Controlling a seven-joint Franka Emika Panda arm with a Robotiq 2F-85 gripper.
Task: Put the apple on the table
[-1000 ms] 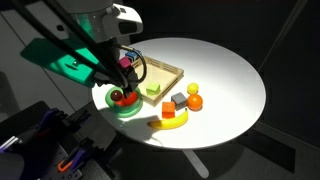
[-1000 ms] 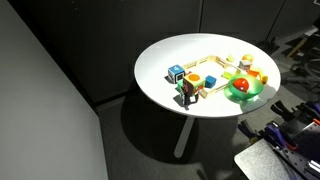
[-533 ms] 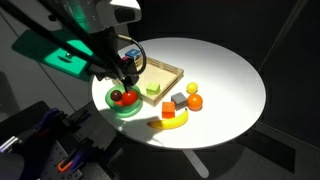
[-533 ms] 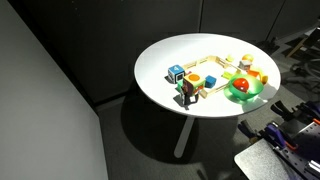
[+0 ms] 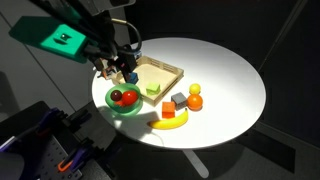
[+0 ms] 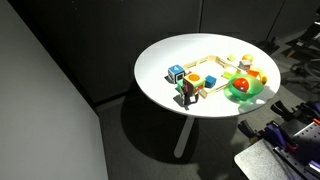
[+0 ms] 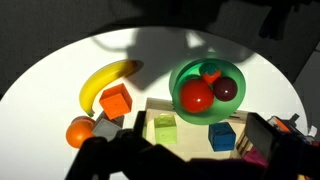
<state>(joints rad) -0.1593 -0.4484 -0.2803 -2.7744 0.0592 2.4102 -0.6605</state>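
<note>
Dark walls and a dark floor surround the round white table (image 6: 165, 55), and you can see it whole in both exterior views. On it stands a green bowl (image 7: 186, 72), close to the table's edge and just beside a shallow wooden tray (image 7: 190, 108).

The red apple (image 7: 196, 97) lies inside this bowl, so it is not on the table top. It touches a dark purple round fruit (image 7: 226, 89) that shares the bowl with it. Behind them is one more small red piece, and I cannot tell what it is. In an exterior view the apple (image 5: 118, 97) shows on the bowl's side farther from the robot.

The tray holds a green block (image 7: 165, 128) and a blue block (image 7: 222, 136), which lie apart from each other.

Outside the containers, on the bare table, you have a banana (image 7: 108, 82), an orange-red cube (image 7: 116, 101) just beside it, and an orange (image 7: 80, 131) near the cube.

Your gripper (image 5: 113, 68) hangs above the table, over the place where bowl and tray meet. Its fingers (image 7: 98, 155) stand wide apart at the bottom of the wrist view, and they grasp nothing and touch no object.
</note>
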